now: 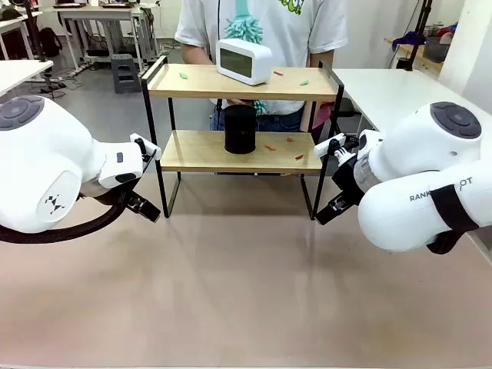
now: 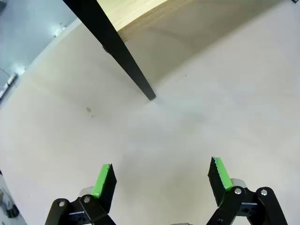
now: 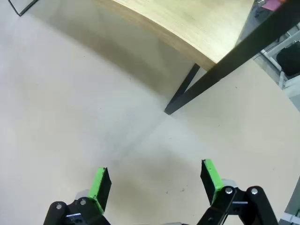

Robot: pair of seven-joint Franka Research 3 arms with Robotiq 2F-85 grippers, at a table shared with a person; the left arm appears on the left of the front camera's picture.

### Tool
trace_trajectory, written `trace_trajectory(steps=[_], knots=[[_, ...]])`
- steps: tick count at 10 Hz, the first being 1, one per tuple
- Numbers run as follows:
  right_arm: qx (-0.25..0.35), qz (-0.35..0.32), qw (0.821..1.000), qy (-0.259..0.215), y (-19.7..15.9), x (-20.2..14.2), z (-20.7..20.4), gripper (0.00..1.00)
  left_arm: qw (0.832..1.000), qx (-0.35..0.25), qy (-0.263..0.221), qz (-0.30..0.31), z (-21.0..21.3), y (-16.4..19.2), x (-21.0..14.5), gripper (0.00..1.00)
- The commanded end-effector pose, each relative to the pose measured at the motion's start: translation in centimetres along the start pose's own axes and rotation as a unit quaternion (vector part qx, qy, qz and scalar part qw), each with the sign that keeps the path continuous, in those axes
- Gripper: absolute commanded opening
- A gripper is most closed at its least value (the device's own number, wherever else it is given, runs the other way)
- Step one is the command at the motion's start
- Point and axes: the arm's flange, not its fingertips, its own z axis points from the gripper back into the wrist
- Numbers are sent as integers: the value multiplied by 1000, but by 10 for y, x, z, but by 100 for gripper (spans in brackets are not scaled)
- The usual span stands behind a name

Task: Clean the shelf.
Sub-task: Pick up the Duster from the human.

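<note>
The shelf (image 1: pixel 198 151), two light wooden boards in a thin black frame, stands at the far middle of the beige tabletop. A white clock (image 1: pixel 244 61) sits on its top board with small green and red scraps (image 1: pixel 183 75) around it. A black cylinder (image 1: pixel 240 129) and more scraps (image 1: pixel 270 147) sit on the lower board. My left gripper (image 2: pixel 161 178) is open above bare tabletop, short of a black shelf leg (image 2: pixel 123 54). My right gripper (image 3: pixel 157 180) is open too, facing another leg (image 3: pixel 220 70) under the lower board (image 3: pixel 187 21).
A person in a white shirt (image 1: pixel 319 27) stands right behind the shelf. White tables (image 1: pixel 384 88) flank the far left and right. The beige tabletop (image 1: pixel 238 292) stretches wide in front of the shelf, between both arms.
</note>
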Motion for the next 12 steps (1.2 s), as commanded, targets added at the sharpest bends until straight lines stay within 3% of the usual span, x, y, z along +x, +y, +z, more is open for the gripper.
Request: trace_trajectory(steps=[1,12], knots=[[0,0,1000,0,0,0,0,100,1000,0,0,0,0,0,0,100],[0,0,1000,0,0,0,0,100,1000,0,0,0,0,0,0,100]])
